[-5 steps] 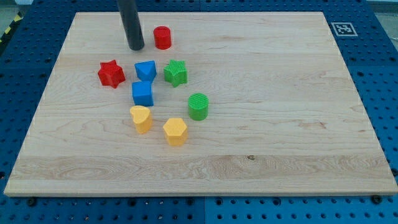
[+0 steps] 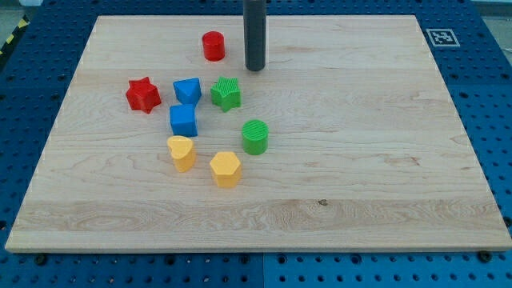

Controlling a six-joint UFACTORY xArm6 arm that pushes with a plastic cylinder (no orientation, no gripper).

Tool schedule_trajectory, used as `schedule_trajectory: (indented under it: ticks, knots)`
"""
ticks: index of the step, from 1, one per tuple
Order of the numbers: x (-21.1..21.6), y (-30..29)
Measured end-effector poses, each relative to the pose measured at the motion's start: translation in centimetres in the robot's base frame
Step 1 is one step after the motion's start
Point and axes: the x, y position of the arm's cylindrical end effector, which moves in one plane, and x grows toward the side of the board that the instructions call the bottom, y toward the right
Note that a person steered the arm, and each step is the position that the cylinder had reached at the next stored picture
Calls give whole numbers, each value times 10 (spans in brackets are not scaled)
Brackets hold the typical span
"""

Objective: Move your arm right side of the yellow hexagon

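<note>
The yellow hexagon (image 2: 226, 169) lies on the wooden board (image 2: 368, 144), below the middle of the block cluster. My tip (image 2: 254, 69) rests near the view's top, to the right of the red cylinder (image 2: 212, 46) and above the green star-shaped block (image 2: 226, 93). The tip is far above the yellow hexagon and slightly to its right. It touches no block.
A yellow rounded block (image 2: 182, 153) sits left of the hexagon. A green cylinder (image 2: 255, 136) sits above and right of it. Two blue blocks (image 2: 186, 90) (image 2: 183, 121) and a red star (image 2: 142, 94) lie at the left. A marker tag (image 2: 440, 37) is at the top right corner.
My tip has moved to the right, from the left side of the red cylinder to its right side. The red cylinder has moved slightly; no other block has moved.
</note>
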Motion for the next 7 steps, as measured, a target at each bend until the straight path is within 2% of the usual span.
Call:
schedule_trajectory:
  ticks: [2, 4, 5, 7]
  knots:
    - [55, 12]
    - [120, 49]
    - [126, 50]
    - [183, 50]
